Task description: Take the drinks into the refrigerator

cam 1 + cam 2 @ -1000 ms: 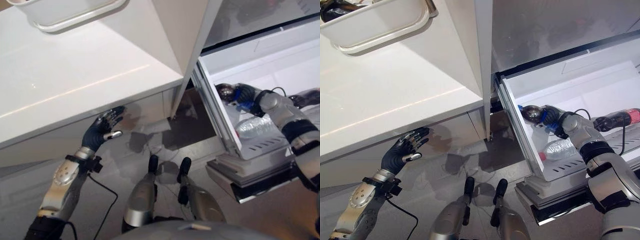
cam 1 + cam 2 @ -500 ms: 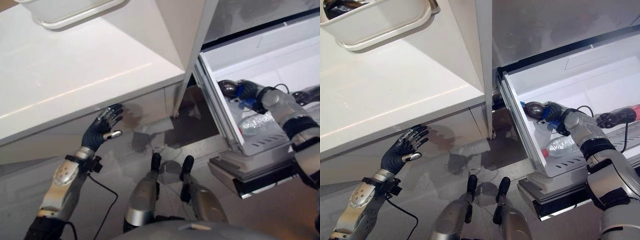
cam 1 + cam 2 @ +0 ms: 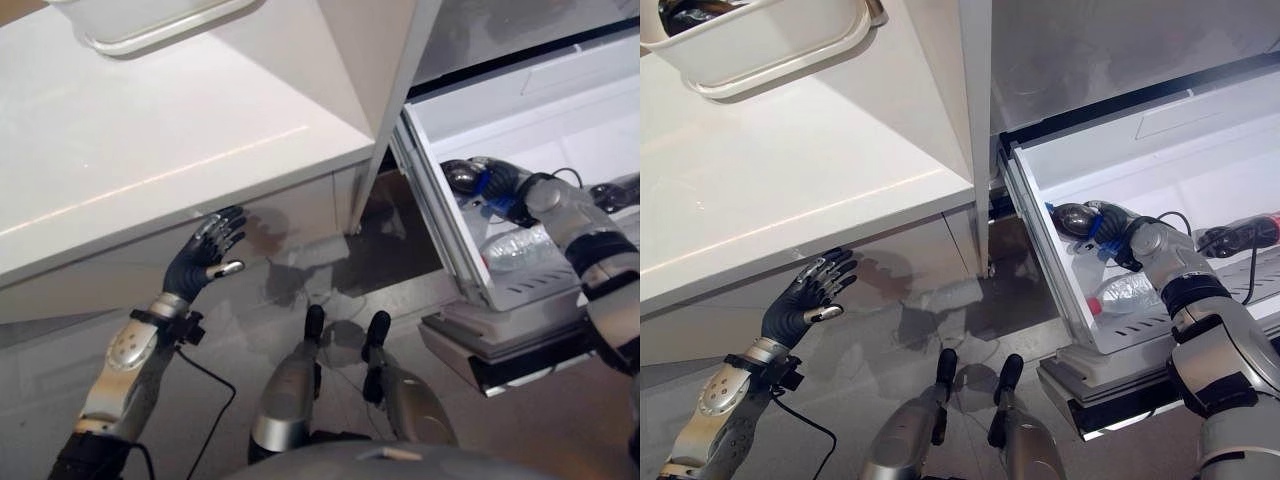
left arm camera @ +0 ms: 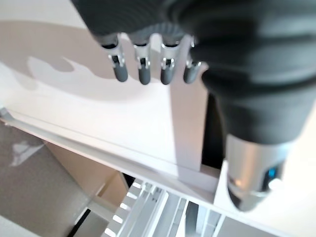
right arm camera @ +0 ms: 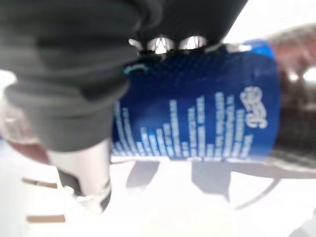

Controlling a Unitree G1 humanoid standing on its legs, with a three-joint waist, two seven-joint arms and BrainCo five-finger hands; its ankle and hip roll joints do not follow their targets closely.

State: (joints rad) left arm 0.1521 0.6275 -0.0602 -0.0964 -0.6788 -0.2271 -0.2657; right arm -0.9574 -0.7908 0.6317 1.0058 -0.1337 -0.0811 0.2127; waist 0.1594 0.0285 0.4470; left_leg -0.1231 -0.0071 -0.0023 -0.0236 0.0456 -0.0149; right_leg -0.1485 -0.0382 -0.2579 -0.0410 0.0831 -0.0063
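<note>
At the right, the right hand [image 3: 1118, 232] lets go of a dark bottle with a blue label [image 3: 1080, 222] inside the open fridge drawer [image 3: 1090, 155], near its left edge. Two more bottles lie there: a clear one [image 3: 1130, 294] and a dark one [image 3: 1240, 235]. The left hand [image 3: 805, 298], lower left, is spread wide under the worktop [image 3: 790, 190] edge.

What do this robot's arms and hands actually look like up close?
Both arms are silver-grey metal shells with dark bands at the joints. The left hand and right hand wear dark ribbed covers over the back and wrist, with silver fingers ending in dark tips.
</note>
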